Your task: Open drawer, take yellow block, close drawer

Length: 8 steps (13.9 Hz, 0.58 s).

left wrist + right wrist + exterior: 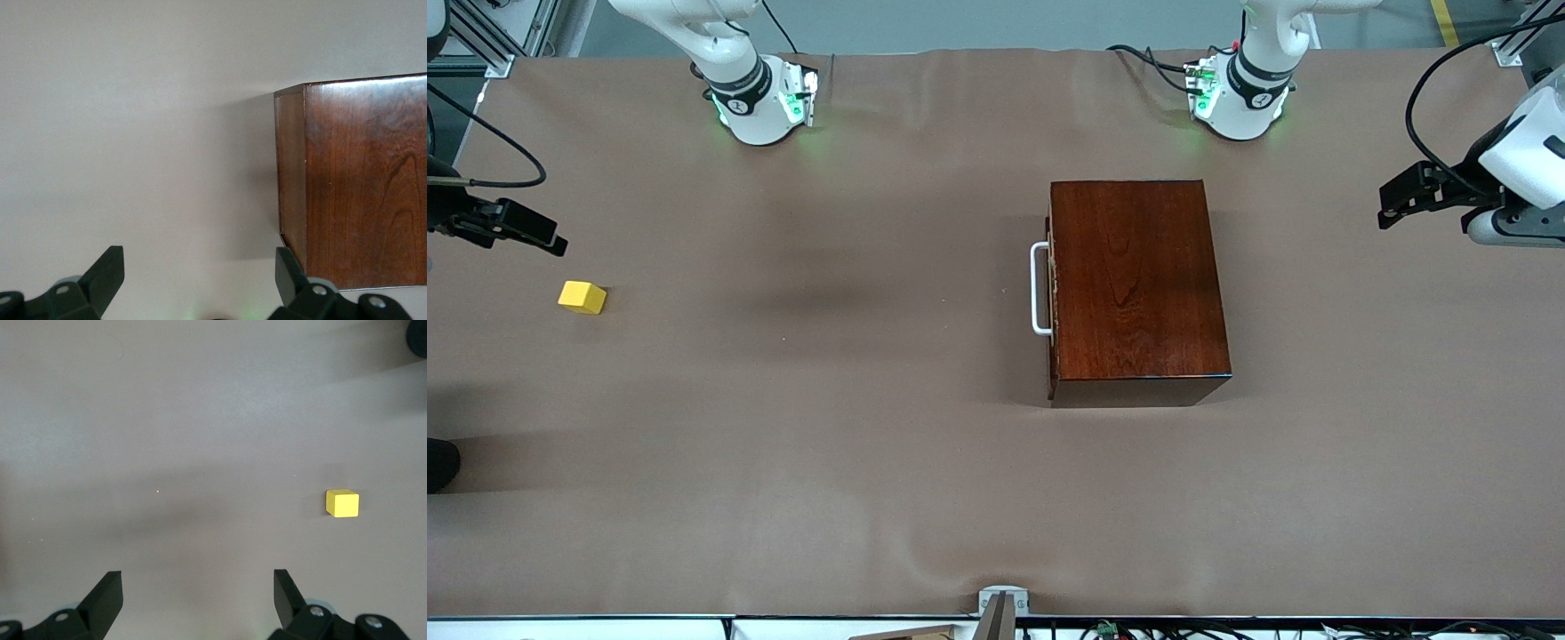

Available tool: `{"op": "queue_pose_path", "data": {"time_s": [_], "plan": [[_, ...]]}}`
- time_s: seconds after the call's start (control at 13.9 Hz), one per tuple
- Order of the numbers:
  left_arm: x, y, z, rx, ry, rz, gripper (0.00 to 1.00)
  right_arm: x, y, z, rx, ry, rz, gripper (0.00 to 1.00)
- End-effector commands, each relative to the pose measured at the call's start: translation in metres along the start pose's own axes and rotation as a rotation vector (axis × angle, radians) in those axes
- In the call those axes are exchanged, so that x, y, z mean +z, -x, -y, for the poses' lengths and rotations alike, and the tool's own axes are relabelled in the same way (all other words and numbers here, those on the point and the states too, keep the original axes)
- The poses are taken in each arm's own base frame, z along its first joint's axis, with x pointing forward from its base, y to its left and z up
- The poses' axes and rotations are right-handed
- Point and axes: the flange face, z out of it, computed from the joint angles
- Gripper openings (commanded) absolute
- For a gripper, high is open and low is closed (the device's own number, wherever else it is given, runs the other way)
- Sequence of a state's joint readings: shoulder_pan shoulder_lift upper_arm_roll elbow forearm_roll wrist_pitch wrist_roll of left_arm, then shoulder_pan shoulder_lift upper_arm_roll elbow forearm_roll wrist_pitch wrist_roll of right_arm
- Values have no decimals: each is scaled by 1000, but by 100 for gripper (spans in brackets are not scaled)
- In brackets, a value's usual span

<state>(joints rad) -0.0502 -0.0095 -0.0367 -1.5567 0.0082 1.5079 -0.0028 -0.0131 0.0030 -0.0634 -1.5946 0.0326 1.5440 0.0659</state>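
Note:
The dark reddish-brown wooden box (1134,276) stands toward the left arm's end of the table. Its drawer is shut flush, with the white bar handle (1039,289) facing the right arm's end. A yellow block (583,296) lies on the bare table cover near the right arm's end. My right gripper (547,238) hovers open close by it, nothing between its fingers. In the right wrist view the yellow block (342,503) lies off to one side of the open right gripper (197,587). My left gripper (1392,200) hangs open and empty beside the box. The left wrist view shows the box (360,180) next to the left gripper (199,263).
A brown cover (871,427) spreads over the whole table. A dark object (440,462) pokes in at the edge by the right arm's end. A small camera mount (1000,609) sits at the table edge nearest the front camera.

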Motion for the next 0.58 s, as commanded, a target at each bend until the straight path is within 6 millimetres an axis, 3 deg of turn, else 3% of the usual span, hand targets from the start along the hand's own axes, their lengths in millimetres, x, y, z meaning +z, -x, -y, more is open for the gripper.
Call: {"op": "queue_pose_path", "data": {"time_s": [0.0, 0.5], "plan": [[-3, 2, 1, 10, 7, 7, 100, -8, 4, 2, -16, 0, -4, 100], [-2, 1, -3, 19, 6, 10, 100, -7, 3, 3, -16, 0, -4, 100]]}}
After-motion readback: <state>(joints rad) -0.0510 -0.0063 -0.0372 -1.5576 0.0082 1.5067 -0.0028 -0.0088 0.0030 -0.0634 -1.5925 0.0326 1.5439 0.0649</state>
